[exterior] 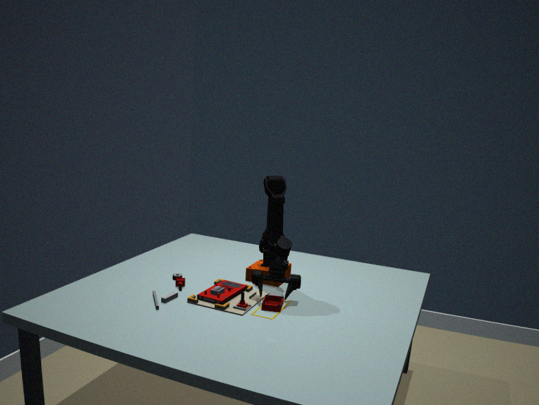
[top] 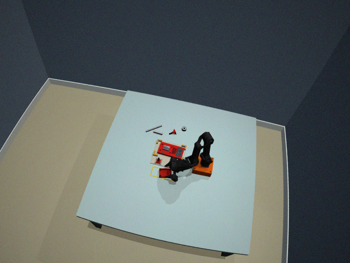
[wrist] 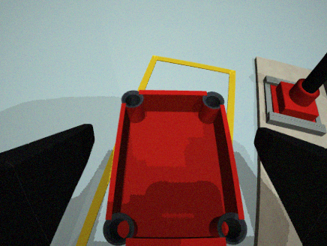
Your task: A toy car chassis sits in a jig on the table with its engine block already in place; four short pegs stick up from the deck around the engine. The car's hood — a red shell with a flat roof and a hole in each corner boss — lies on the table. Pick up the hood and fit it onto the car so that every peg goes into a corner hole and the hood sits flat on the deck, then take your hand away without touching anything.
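The red hood lies on the table with its hollow side up, a dark boss in each corner, inside a yellow outline. My gripper is open and hangs just above the hood, one finger on each long side, touching nothing. The red chassis sits in the beige jig board with the grey engine block on it. The pegs are too small to make out.
A red post fixture stands on the jig's near corner, close beside the hood. Two grey bars, a small red part and a black ring lie beyond the jig. The orange arm base stands beside it.
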You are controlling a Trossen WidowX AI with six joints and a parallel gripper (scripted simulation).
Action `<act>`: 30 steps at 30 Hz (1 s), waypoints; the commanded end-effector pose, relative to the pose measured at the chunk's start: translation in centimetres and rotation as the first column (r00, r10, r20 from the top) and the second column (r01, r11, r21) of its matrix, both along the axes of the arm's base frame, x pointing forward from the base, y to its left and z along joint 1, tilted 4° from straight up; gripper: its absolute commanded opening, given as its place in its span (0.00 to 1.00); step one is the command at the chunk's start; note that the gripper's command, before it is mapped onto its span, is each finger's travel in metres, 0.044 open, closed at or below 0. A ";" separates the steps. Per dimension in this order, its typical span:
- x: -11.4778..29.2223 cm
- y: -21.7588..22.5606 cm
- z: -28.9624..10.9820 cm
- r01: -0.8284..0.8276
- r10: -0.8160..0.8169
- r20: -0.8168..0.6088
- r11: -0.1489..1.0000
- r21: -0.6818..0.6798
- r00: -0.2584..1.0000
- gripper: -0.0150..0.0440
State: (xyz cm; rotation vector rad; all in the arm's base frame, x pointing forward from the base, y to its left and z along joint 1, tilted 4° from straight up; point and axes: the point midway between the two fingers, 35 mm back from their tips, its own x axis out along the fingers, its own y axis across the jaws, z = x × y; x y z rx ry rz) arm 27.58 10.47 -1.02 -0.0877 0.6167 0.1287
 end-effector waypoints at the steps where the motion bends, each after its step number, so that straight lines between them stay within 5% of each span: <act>1: -0.1 0.0 -0.4 -0.005 0.005 -0.005 1.000 -0.006 1.000 1.00; 30: -0.1 -0.1 -1.7 -0.005 0.005 -0.006 1.000 -0.006 1.000 1.00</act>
